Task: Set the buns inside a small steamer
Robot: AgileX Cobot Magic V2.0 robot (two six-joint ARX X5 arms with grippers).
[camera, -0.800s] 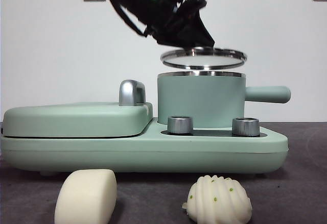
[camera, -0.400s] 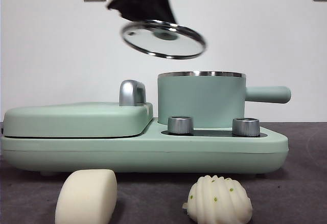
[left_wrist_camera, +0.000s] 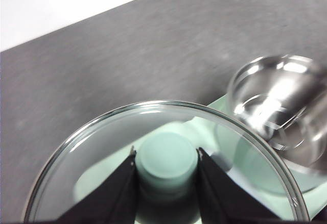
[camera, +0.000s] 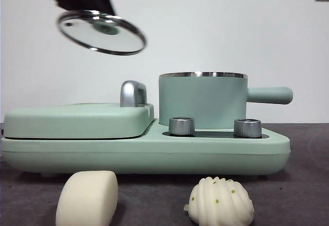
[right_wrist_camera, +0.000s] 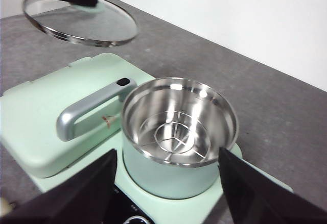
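Note:
The mint-green small steamer (camera: 202, 100) stands open on its base, steel rim bare, handle pointing right; it also shows in the right wrist view (right_wrist_camera: 179, 132), empty with a wire rack inside. My left gripper (left_wrist_camera: 167, 170) is shut on the green knob of the glass lid (camera: 102, 32) and holds the lid tilted, high above the flat griddle section. The smooth cream bun (camera: 87, 198) lies front left. The ridged bun with green specks (camera: 220, 202) lies front right. My right gripper (right_wrist_camera: 166, 193) is open, held up off to the right of the steamer.
The flat mint-green lidded griddle section (camera: 77, 120) with a silver handle (camera: 132, 93) fills the left of the base. Two steel knobs (camera: 181, 125) sit on the base in front of the steamer. Dark grey table all round.
The left gripper has carried the glass lid from just above the steamer up and leftward, over the griddle section. The steamer now stands open. The buns have not moved.

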